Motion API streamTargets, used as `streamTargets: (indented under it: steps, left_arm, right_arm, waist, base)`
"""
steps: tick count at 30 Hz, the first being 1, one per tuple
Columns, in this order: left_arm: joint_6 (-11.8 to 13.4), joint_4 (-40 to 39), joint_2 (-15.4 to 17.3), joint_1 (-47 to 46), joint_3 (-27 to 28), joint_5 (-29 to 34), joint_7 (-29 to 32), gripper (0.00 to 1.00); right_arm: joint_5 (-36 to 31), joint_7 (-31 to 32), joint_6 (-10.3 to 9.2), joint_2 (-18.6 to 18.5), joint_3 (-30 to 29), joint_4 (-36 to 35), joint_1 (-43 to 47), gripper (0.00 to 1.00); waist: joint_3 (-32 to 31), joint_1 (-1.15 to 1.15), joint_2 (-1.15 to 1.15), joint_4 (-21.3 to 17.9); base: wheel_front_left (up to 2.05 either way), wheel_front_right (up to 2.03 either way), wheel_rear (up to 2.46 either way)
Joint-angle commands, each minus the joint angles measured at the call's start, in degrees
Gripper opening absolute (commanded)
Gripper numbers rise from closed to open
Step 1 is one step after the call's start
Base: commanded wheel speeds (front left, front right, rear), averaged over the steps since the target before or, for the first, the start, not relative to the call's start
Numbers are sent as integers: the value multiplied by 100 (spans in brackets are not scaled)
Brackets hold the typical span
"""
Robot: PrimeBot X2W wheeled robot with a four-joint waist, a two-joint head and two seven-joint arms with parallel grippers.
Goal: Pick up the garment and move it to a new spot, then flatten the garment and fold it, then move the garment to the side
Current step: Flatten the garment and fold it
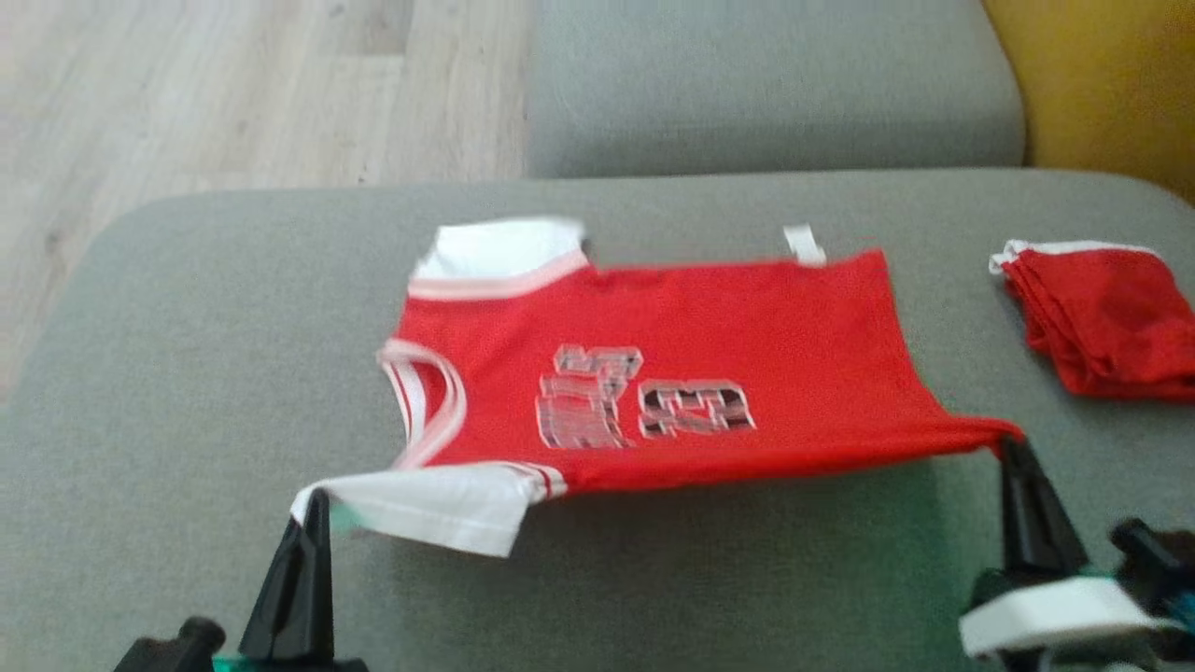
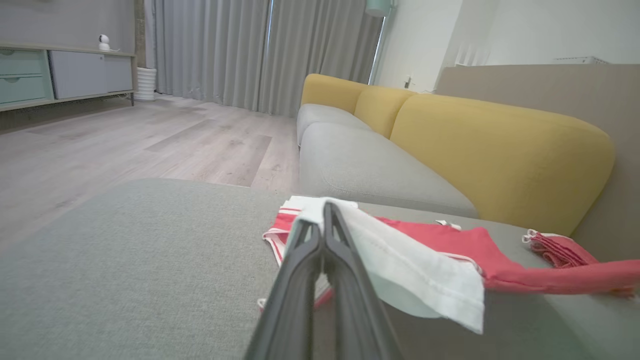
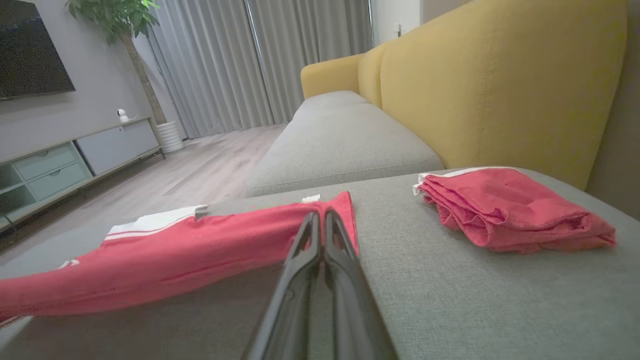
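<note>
Ahead of me: garment, long axis left-right, near corners clamped in my left gripper and right gripper.

Garment soft matt knit cloth; cushion coarse woven fabric; floor matt wood

I'm working in a home living room: a grey sofa with yellow backrests, long grey curtains, pale wood flooring, a wall television, a low sideboard and a potted plant.
</note>
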Motion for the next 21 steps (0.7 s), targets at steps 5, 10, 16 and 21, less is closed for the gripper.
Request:
streamTargets:
  steps: [5,10,16,21]
  left_arm:
    - [220,-699,303,72,207,141,190,0]
    - [175,-605,288,139,101,65,281,0]
    - [-39,-90,143,-102,-116,-11,335,0]
    - [-193,349,7,-391,-208,-51,313,0]
  right_arm:
    - [1,375,37,-37,-108,-1098,468,0]
    - [67,718,37,-37,23,-1301,722,0]
    - [62,769,37,-37,169,-765,512,0]
    - [-59,942,37,-37,159,-419,290,0]
  waist:
    - [-60,2,0,35]
    - [4,2,0,-1]
    - [95,2,0,1]
    - [173,2,0,25]
  base:
    - [0,0,0]
    - [0,0,0]
    - [0,0,0]
    - [0,0,0]
